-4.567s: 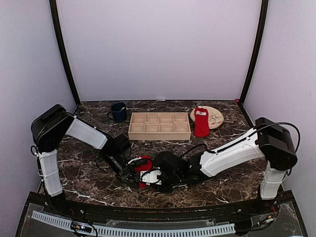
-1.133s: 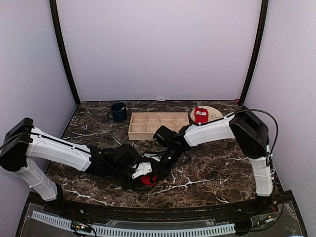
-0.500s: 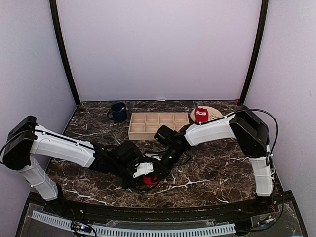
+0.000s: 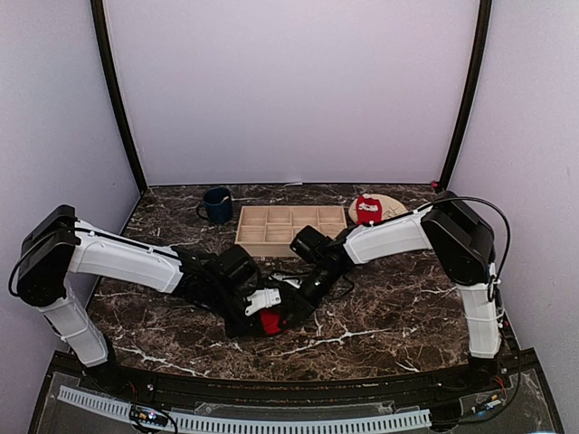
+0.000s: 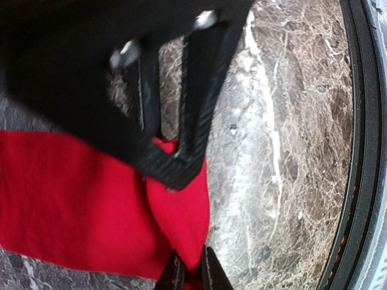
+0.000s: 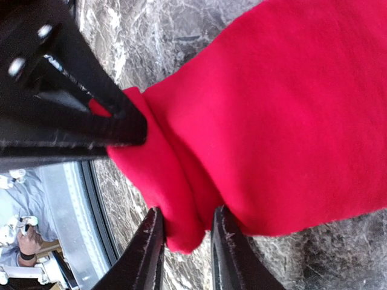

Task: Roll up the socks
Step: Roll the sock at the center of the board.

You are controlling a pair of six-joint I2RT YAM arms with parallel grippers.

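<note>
Two socks: both red; near sock (image 4: 270, 322) at the front centre of the table (image 4: 398, 307), between the grippers; far sock (image 4: 367, 209) at the back right
Near sock: lies on the table, spread out flat, with a thick fold along one edge
Far sock: rests on the plate (image 4: 395, 210), a white mark on its top, well apart from both arms
Left gripper (image 5: 192, 273): jaws nearly closed, clenched on a thin pinch of the near sock's edge
Right gripper (image 6: 186, 244): jaws part-way apart, astride the thick fold; both fingers touch the fabric; whether they clamp it or merely flank it cannot be told
Gripper relation: tips meet over the near sock; each wrist view shows the other gripper's black fingers resting on the red fabric
Tray (image 4: 291, 229): wooden, divided into compartments, at back centre behind the grippers
Mug (image 4: 217, 205): dark blue, upright, just beside the tray's left end
Left arm: stretched low across the table from the left
Right arm: reaches in from the right, passing in front of the tray
Table: dark marble pattern with white veins
</note>
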